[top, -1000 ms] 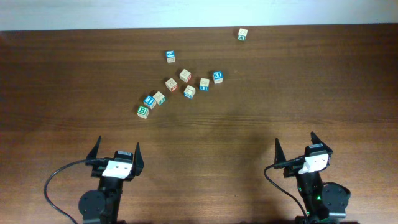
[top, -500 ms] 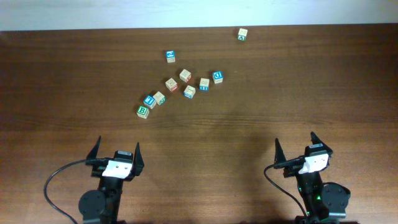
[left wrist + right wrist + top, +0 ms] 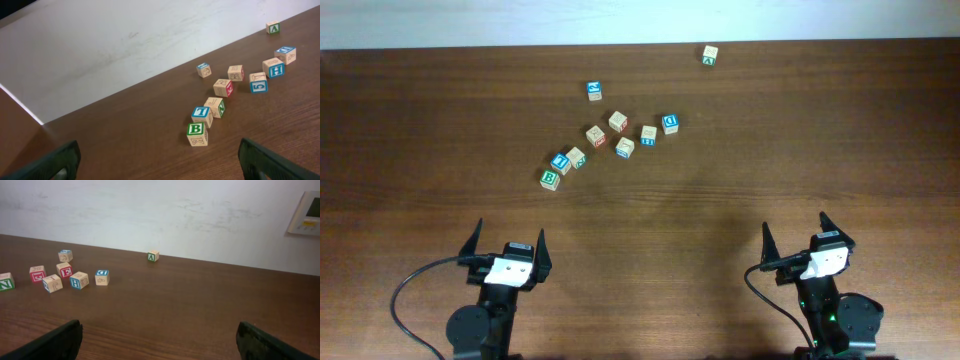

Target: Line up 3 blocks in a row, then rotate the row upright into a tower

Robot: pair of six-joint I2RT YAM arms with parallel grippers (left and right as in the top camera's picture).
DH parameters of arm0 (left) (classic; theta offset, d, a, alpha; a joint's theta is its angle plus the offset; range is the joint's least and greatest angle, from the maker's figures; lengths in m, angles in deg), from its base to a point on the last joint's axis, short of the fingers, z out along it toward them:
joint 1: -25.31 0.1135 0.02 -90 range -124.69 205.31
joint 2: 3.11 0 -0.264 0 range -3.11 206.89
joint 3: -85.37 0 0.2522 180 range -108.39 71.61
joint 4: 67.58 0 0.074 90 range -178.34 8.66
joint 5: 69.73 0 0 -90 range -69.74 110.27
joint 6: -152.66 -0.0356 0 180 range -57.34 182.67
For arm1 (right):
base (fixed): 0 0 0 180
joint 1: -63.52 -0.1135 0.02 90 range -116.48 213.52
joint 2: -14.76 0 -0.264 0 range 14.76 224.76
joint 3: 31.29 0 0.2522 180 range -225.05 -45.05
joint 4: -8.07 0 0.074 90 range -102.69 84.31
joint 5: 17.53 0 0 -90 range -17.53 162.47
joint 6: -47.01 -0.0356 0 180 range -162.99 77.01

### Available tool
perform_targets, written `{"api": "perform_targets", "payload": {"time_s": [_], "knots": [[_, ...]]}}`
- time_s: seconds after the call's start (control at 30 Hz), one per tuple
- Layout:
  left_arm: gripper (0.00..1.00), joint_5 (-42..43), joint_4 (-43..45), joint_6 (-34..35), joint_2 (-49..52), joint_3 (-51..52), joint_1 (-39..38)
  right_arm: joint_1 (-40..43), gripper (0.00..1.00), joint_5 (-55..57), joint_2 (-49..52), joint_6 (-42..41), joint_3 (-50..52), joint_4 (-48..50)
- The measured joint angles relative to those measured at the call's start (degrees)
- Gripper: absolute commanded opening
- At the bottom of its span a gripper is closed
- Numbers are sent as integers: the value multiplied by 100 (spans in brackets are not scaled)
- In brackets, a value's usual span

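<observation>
Overhead view: the left gripper [image 3: 507,243] stands at the near edge of the table [image 3: 820,150], its two fingers spread wide and nothing between them. The right gripper [image 3: 796,238] stands at the same edge on the other side, also spread wide and empty. Both grippers are well apart from every block.

Further out, a loose group of wooden cubes lies on the brown table, more on the left arm's side. The block with the green B [image 3: 550,179] is at the near left end of this group and is the closest one to the left gripper. Just beside it is the blue T cube [image 3: 560,161], then a cube with a green N [image 3: 577,157]. The block with the blue D [image 3: 669,123] is at the right end of the group, near a cube with a blue H [image 3: 648,134]. The pale block with the green mark [image 3: 710,54] lies alone near the far edge of the table, well apart from the others.
</observation>
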Motion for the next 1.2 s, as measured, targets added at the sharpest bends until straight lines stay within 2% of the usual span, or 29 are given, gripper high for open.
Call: {"api": "perform_targets", "payload": {"time_s": [1.2], "knots": [[99, 2, 109, 4, 0, 2, 0, 0, 98, 0, 0, 0, 0, 4]]}}
